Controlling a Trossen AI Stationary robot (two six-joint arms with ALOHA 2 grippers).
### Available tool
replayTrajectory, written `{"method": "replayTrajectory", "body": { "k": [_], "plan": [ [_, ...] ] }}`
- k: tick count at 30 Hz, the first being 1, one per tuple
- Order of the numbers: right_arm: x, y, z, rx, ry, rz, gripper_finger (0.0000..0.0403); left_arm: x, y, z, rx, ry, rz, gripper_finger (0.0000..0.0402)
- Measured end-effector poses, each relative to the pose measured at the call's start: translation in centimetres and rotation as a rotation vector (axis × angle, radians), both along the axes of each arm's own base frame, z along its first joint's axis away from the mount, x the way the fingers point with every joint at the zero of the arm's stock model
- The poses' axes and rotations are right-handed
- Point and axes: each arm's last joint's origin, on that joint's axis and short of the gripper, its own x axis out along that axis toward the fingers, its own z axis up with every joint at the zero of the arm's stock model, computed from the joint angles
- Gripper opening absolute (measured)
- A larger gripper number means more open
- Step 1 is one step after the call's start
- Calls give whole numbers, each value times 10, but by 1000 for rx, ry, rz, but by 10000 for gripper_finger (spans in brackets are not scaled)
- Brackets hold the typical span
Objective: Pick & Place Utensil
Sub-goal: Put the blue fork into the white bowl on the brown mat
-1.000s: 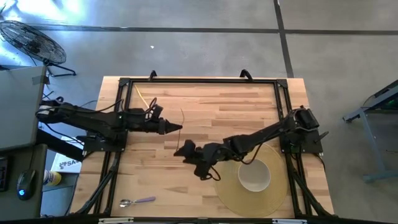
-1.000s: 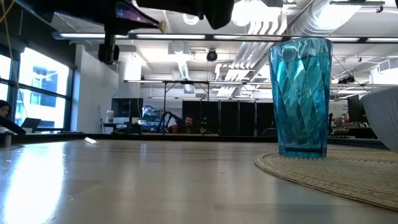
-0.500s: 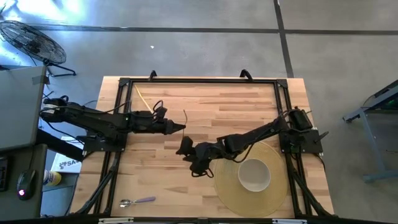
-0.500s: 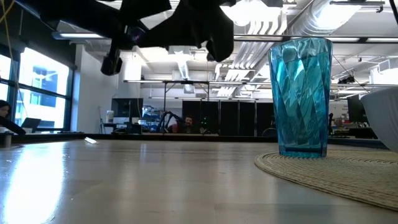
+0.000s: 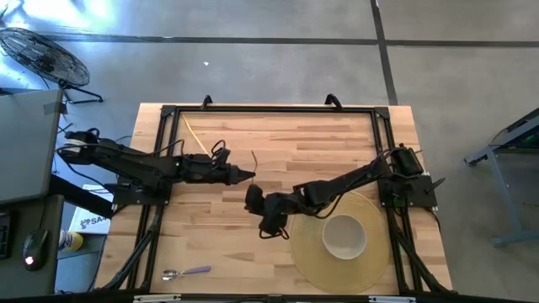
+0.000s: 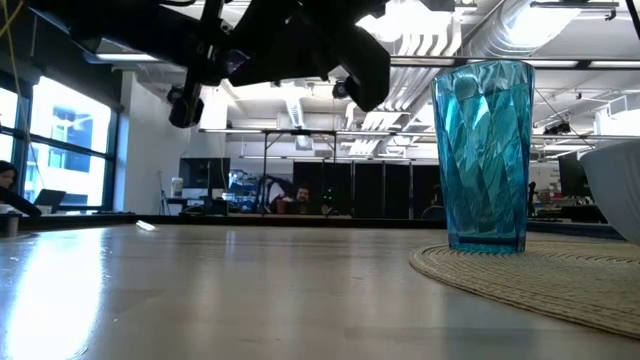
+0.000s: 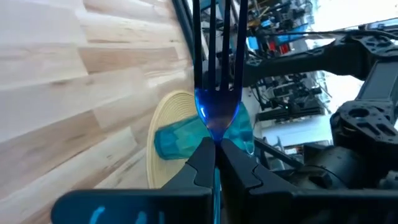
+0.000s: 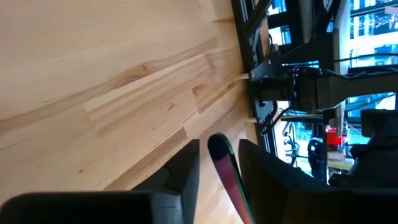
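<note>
A dark fork (image 7: 215, 56) with a blue neck hangs above the middle of the table, tines toward the far edge (image 5: 253, 160). My left gripper (image 5: 248, 176) reaches in from the table's left and is shut on it. My right gripper (image 5: 253, 195) comes from the right, just on the near side of the left one. In the right wrist view its fingers (image 8: 186, 171) stand close on either side of the fork's rounded handle end (image 8: 217, 146), with narrow gaps. A spoon (image 5: 187, 272) with a lilac handle lies flat near the front left edge. My left gripper pinches the fork's handle just below the neck (image 7: 216, 127) between its two fingertips. The fingers come level from the table's left and lie across the fork. The fork is lifted clear of the table, tines toward the far edge. My right gripper has the handle end between its fingers; I cannot tell whether they touch it.
A round woven placemat (image 5: 313, 252) lies at the front right with a white bowl (image 5: 344, 237) on it. A blue tumbler (image 6: 485, 155) stands upright on the mat's edge (image 6: 540, 275). A thin yellow stick (image 5: 195, 135) lies at the far left. A black frame (image 5: 269, 108) rims the table.
My left gripper has carried the fork toward the table's right and a little down. My right gripper has sunk and shifted toward the far edge, up to the fork's handle. Its wide-open fingers have closed most of the way around the handle.
</note>
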Motion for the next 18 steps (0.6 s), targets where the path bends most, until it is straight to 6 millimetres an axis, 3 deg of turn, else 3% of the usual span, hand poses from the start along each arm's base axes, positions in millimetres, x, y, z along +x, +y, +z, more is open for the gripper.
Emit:
{"method": "replayTrajectory", "body": {
  "k": [13, 18],
  "plan": [
    [1, 0, 2, -6, -10, 20, 15, 1, -3, 0, 5, -4, -17, 1],
    [1, 1, 4, -4, -25, 22, 11, 1, -3, 0, 54, 1, -43, 25]
  ]
}}
